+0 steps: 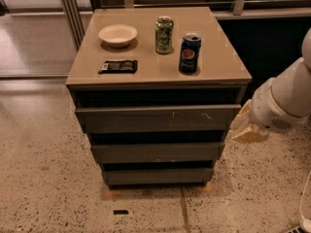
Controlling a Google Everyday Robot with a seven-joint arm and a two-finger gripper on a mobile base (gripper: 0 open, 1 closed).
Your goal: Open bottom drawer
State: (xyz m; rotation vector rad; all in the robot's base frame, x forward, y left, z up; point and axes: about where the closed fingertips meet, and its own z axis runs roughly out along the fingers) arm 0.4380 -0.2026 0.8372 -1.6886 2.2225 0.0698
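Observation:
The bottom drawer (158, 175) is the lowest, narrowest-looking dark grey front of the tan-topped cabinet (218, 67), plain and handleless. It sits under the mid-sized front (158, 152) and the widest front with pale scratch marks (158, 117). All three fronts stand a little stepped, each lower one set further back. My gripper (247, 128), pale and on a white arm, hangs just off the cabinet's right side, low down near the floor. It is in front of and to the right of the bottom drawer and holds nothing that I can see.
On the cabinet top stand a white bowl (117, 34), a green can (164, 34), a blue can (189, 53) and a black packet (118, 66). A railing runs behind. Speckled floor (43, 188) surrounds the cabinet.

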